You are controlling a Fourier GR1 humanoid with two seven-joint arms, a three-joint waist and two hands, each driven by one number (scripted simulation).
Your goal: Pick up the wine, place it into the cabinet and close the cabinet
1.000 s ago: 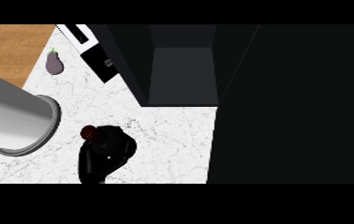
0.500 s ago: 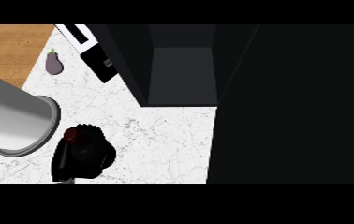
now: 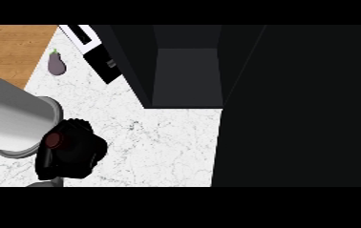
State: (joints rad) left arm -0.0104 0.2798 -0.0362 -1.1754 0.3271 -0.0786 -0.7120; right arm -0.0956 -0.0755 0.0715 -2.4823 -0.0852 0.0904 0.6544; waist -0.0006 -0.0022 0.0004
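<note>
At the lower left of the frame a black hand [image 3: 70, 150] is curled round the wine [image 3: 55, 139], whose dark red top shows just inside the fingers; most of the bottle is hidden by the hand. Which hand it is I judge to be the left, since it sits at the left, though the arm's link to it is not plain. No other hand shows.

So the pick-up looks done or nearly done: the wine is held, but whether it is lifted off the bench [image 3: 162, 146] or resting on it cannot be told from this steep view. Left to do, by my reckoning, are carrying it right and up to the cabinet [image 3: 187, 74], setting it inside, and closing the door.

Further up at the left lies an eggplant [image 3: 56, 64] on the bench, near the edge of a wooden surface [image 3: 25, 50], well apart from the hand. Just right of it a white and black object [image 3: 95, 50] lies slantwise against the cabinet's left side; I cannot tell what it is.

Mid-frame the cabinet stands open, its grey floor bare as far as shows. The hand is in front of the opening and to its left, so the wine will likely need to go right and in from the front. At the right a large dark panel [image 3: 289, 108], perhaps the open door, fills the frame.
</note>
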